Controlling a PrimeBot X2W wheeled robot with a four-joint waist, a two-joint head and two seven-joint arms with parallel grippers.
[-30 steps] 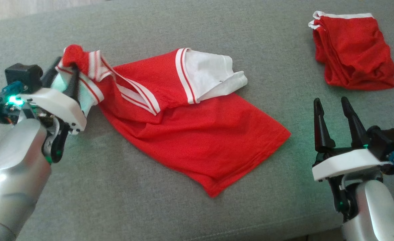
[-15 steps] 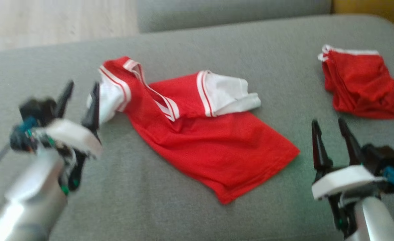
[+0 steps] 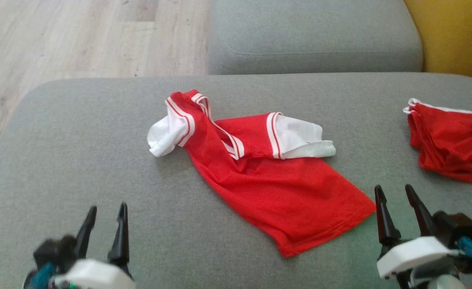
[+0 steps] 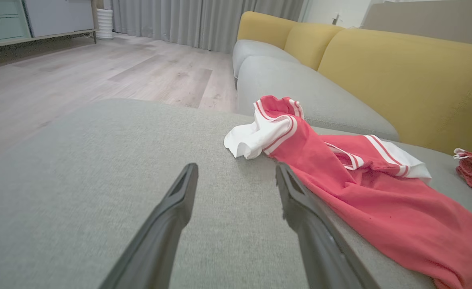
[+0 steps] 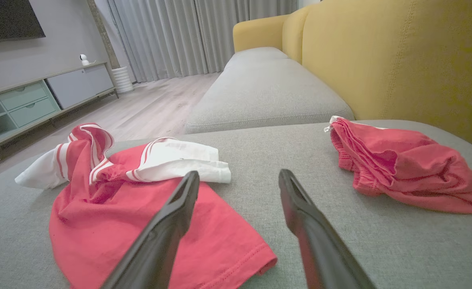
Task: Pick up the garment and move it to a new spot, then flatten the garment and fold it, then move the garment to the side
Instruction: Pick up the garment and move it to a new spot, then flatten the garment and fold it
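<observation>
Head view looks down on a wide grey seat cushion (image 3: 79, 160) of a sofa, and this cushion carries everything. Behind its back edge lies a second grey cushion (image 3: 312, 36). A pale wooden floor (image 3: 59, 36) runs past the left side, and a yellow backrest (image 3: 456, 36) stands at the right. In the right wrist view, grey curtains (image 5: 179, 36) hang at the far end of the room. A low cabinet (image 5: 27, 104) with drawers and open shelves stands along the wall; what is in the shelves I cannot tell.

The garment (image 3: 284, 188), a red shirt with white sleeves and striped trim, lies near the middle of the cushion. It is not flat: the collar part is bunched up toward the back edge, one sleeve points to the left, and the hem reaches toward the front edge. A second red cloth (image 3: 448, 148) lies crumpled at the right edge, well apart from the shirt.

At the front left corner the left gripper (image 3: 108, 206) has its fingers spread apart and holds nothing, well apart from the garment. At the front right, the right gripper (image 3: 393, 187) is also spread and empty, just beside the hem corner.
</observation>
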